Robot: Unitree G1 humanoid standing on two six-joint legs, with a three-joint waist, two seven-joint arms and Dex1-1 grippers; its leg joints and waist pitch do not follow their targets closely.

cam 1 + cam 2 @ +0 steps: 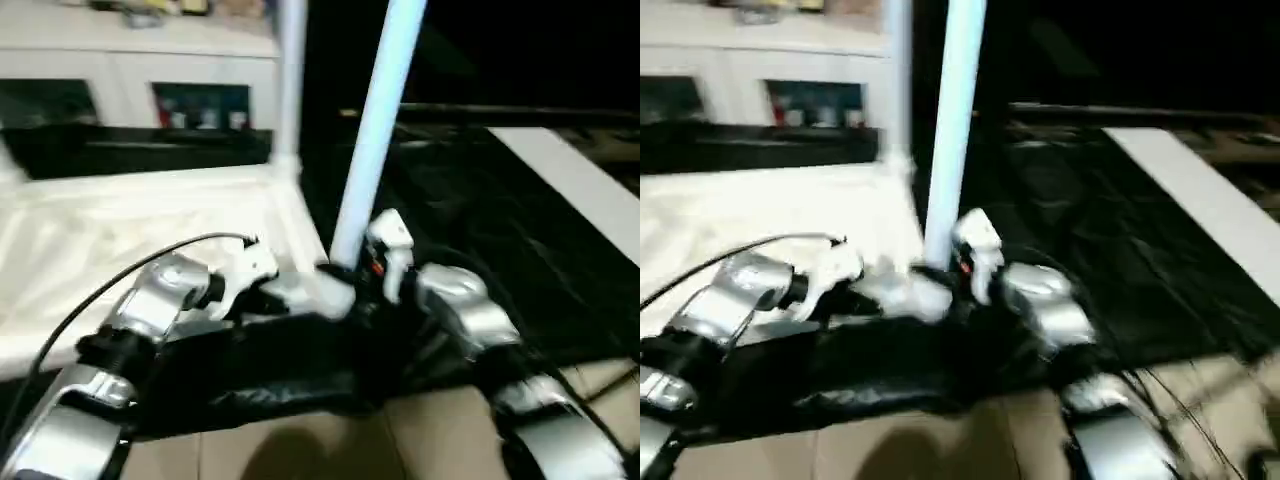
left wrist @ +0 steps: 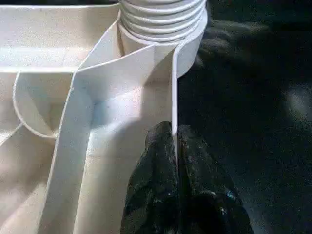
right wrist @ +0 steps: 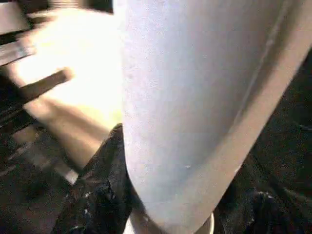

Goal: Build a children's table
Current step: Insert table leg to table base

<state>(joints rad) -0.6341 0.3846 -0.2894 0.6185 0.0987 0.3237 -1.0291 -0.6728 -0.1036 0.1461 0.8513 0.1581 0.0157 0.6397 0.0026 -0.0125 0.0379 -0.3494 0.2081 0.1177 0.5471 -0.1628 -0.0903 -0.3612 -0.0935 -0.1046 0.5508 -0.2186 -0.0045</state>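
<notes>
Left tool (image 2: 174, 146) clamped on tabletop (image 2: 122, 107) rim | right tool (image 3: 165, 195) gripping leg (image 1: 375, 140) near corner socket (image 2: 163, 19) | advice: keep leg upright, twist steadily, hold rim firm.

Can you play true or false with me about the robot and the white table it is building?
1. The white plastic tabletop lies upside down, ribs showing. True.
2. The left gripper is wide open in the air. False: its black fingers are shut on the tabletop's thin edge wall.
3. The right gripper has its black fingers on either side of a long white tube leg. True.
4. That leg lies flat on the floor. False: it stands up, leaning a little, at the tabletop's near corner.
5. Another white leg stands upright at the far corner. True.
6. The sheet beside the tabletop is bright red. False: it is black.
</notes>
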